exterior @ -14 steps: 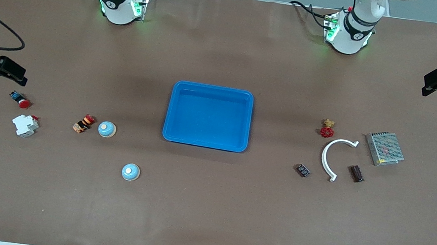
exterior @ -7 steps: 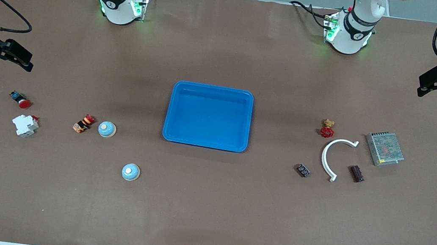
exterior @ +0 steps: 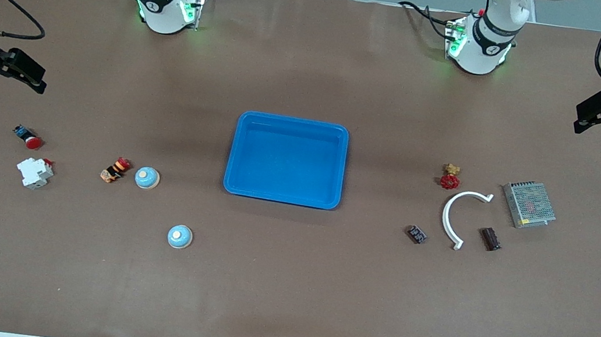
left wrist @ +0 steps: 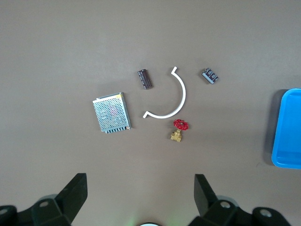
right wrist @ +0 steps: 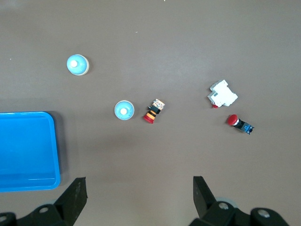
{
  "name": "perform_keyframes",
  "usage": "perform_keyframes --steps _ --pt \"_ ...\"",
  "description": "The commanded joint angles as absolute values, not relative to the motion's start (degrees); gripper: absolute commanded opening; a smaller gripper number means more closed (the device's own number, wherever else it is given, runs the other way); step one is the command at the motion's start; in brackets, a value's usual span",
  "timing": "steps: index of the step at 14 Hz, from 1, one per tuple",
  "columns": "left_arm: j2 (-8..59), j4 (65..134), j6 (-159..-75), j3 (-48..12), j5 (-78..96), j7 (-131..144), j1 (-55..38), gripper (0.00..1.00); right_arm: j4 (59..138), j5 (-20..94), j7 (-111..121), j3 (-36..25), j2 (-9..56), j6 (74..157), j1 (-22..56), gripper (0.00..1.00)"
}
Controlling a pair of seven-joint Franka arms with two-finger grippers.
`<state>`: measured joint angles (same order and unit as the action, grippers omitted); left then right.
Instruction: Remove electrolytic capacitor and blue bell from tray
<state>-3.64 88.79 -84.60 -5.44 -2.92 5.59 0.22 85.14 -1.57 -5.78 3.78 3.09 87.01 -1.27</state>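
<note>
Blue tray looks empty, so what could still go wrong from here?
The shallow bright-blue plastic tray holds nothing, so another reach into it would be wasted. Two round light-blue bells lie near each other, easy to confuse. The dark cylindrical capacitor lies beside the white curved plastic strip and might roll against it if nudged. The right pincer and left pincer hang open over the table's ends.

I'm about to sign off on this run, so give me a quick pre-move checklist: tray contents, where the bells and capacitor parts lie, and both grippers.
1. Tray holds nothing: ok.
2. Two blue bells rest on the table toward the right arm's end, outside the tray: ok.
3. Two dark capacitor-like parts lie on the table toward the left arm's end: ok; which one is electrolytic: cannot tell.
4. Left gripper open, holding nothing, over the table's edge: ok.
5. Right gripper open, holding nothing: ok.
</note>
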Motion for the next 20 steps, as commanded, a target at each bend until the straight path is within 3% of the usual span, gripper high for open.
perform_keyframes --steps 1,8,20 --pt "-4.22 88.95 -85.17 -5.71 -1.93 6.15 0.62 1.0 86.05 -1.85 -6.42 3.78 1.67 86.31 -1.32 1.0" --pt "-3.69 88.77 -85.17 -5.71 -2.11 6.15 0.7 1.0 84.55 3.96 -6.77 1.76 1.76 81.57 -1.93 1.0" --pt "-3.78 86.92 -84.02 -5.54 -2.02 5.89 0.88 1.0 81.39 3.34 -5.98 1.76 2.2 85.96 -2.02 1.0"
